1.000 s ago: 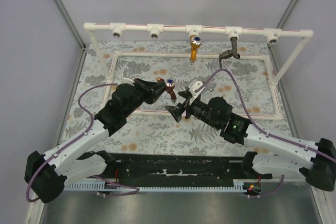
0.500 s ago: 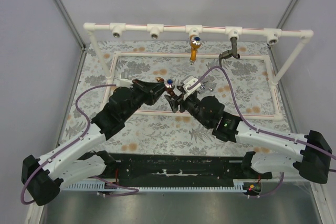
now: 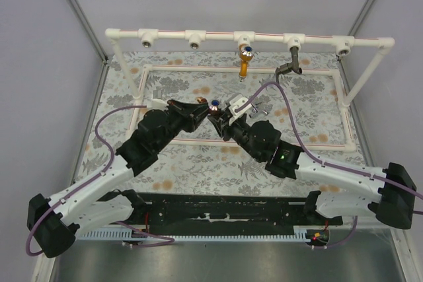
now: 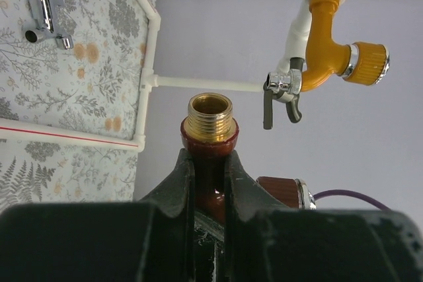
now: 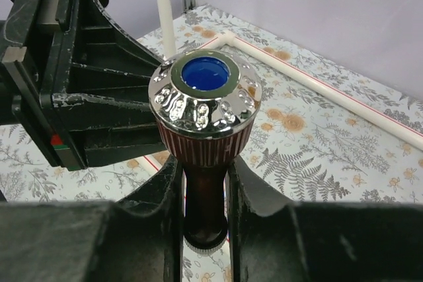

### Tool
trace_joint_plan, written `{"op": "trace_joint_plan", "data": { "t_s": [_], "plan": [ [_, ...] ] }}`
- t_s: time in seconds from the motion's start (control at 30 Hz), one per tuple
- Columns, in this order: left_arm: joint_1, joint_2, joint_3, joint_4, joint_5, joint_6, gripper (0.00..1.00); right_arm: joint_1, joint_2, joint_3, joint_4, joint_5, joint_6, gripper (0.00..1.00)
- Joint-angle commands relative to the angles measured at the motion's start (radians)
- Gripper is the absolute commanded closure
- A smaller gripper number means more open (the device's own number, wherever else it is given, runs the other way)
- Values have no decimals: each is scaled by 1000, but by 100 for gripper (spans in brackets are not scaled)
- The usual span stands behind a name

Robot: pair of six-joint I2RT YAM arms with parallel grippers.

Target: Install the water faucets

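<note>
A reddish-brown water faucet (image 3: 213,105) is held above the mat between both arms. My left gripper (image 4: 209,176) is shut on its body just below the brass threaded end (image 4: 211,113), which points away from the wrist. My right gripper (image 5: 206,189) is shut on the neck under the chrome knob with a blue cap (image 5: 206,97). A golden-orange faucet (image 3: 245,57) and a dark grey faucet (image 3: 291,63) hang from the white pipe frame (image 3: 218,34). A silver faucet (image 4: 45,21) lies on the mat.
The raised pipe carries bare T-fittings at left (image 3: 147,41), centre-left (image 3: 193,41) and far right (image 3: 342,47). A low white pipe rectangle (image 3: 344,104) borders the fern-patterned mat (image 3: 198,163). The enclosure's grey walls stand on both sides.
My right gripper moved left and up to the faucet and closed on its neck under the knob. The left gripper kept hold of the faucet, shifting slightly right.
</note>
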Motion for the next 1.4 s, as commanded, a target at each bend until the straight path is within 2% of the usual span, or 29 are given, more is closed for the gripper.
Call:
{"op": "trace_joint_plan", "data": {
  "t_s": [0.0, 0.03, 0.07, 0.17, 0.2, 0.27, 0.37, 0.43, 0.5, 0.7, 0.87, 1.0, 1.37],
  "plan": [
    [-5, -42, 51, 63, -7, 132, 82, -12, -42, 43, -51, 52, 5, 100],
    [0, -60, 59, 45, -8, 207, 74, -17, -63, 48, -83, 48, 8, 100],
    [3, -85, 76, 8, -17, 290, 61, -24, -82, 49, -113, 33, 14, 100],
    [4, -128, 186, -162, 13, 695, 31, -79, -147, 63, -215, -55, 51, 100],
    [6, -129, 242, -218, 65, 896, 25, -105, -169, 74, -257, -105, 56, 100],
    [6, -116, 350, -353, 171, 1162, 13, -139, -215, 91, -330, -196, 63, 100],
    [6, -58, 503, -582, 333, 1466, 4, -195, -276, 128, -452, -367, 59, 100],
    [6, -18, 582, -708, 477, 1658, 6, -211, -301, 169, -528, -466, 40, 100],
    [6, 2, 634, -785, 551, 1787, 10, -212, -304, 221, -619, -527, 27, 100],
    [4, -10, 614, -794, 665, 2036, 12, -210, -269, 336, -748, -696, -9, 100],
    [4, 1, 600, -739, 711, 2093, 11, -212, -226, 395, -774, -799, -13, 100],
    [4, 22, 591, -718, 823, 2148, 19, -212, -195, 419, -776, -851, -15, 100],
    [4, 96, 585, -762, 834, 2194, 26, -212, -165, 419, -717, -894, 16, 100]
  ]
}}
